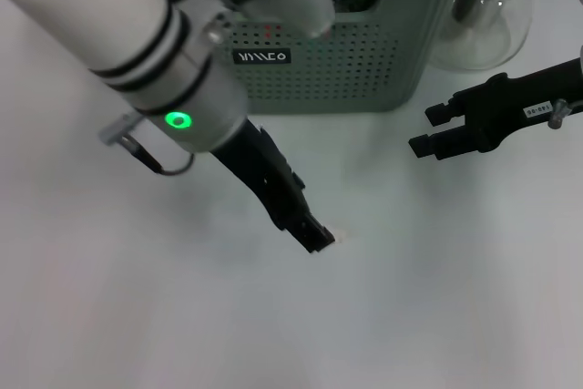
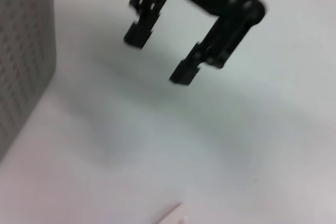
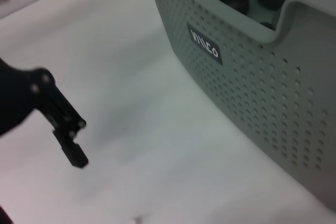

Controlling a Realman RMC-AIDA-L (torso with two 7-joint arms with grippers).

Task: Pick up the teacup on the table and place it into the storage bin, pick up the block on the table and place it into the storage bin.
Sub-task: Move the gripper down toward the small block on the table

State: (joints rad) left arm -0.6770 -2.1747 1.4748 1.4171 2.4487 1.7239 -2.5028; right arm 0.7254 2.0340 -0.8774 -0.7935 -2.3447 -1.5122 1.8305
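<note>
Storage bin (image 1: 364, 61): top centre of head view, on white table (image 1: 437, 298).
Left gripper (image 1: 314, 239): frame centre, low over table; fingers wide apart.
Right gripper (image 1: 428, 130): right edge, jaws apart, empty.
Glass pitcher (image 1: 487, 20): upper right, beside bin.

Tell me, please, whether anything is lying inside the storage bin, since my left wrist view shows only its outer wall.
Observer: Yes. The right wrist view looks over the rim of the storage bin, and there are dark items inside. I cannot tell what they are.
Operator: Does anything stand near the bin?
Observer: A clear glass pitcher stands just beyond the bin's right end.
Operator: And where is my own end effector?
Observer: The left end effector hangs low over the table, in front of the bin.
</note>
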